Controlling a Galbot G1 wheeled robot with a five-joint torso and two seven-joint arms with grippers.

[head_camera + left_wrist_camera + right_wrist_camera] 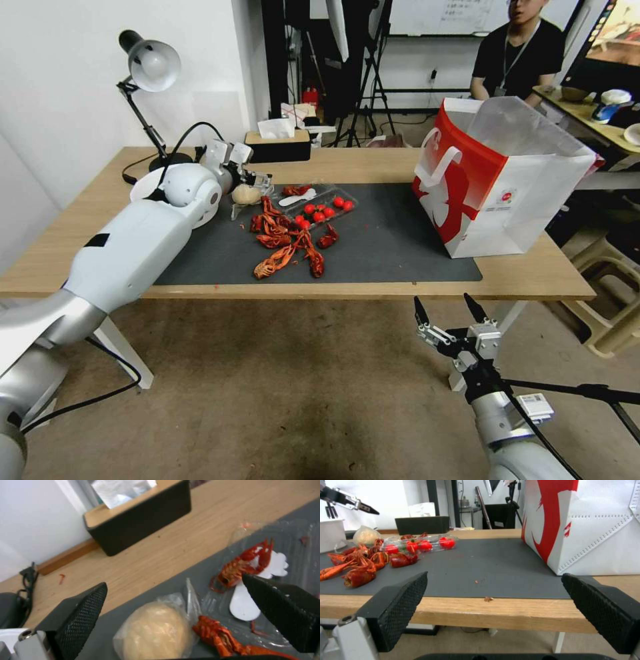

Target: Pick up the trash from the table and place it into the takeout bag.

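Red crayfish shells (287,243) (360,562) lie piled on the dark mat of the table (373,160). A beige round lump in clear plastic (245,194) (156,630) sits at the pile's far left. My left gripper (258,179) (174,580) hangs open just above that lump, with nothing between its fingers. A clear tray of red balls (320,203) (420,545) lies behind the pile. The takeout bag (497,180) (586,525) stands open on the table's right end. My right gripper (450,313) (494,575) waits open in front of the front edge.
A dark tissue box (277,145) (140,517) and a desk lamp (150,67) stand at the back left. A white container (143,190) sits under my left arm. A white flat cutout (246,602) lies beside a crayfish (243,565). Small crumbs (488,599) dot the front edge.
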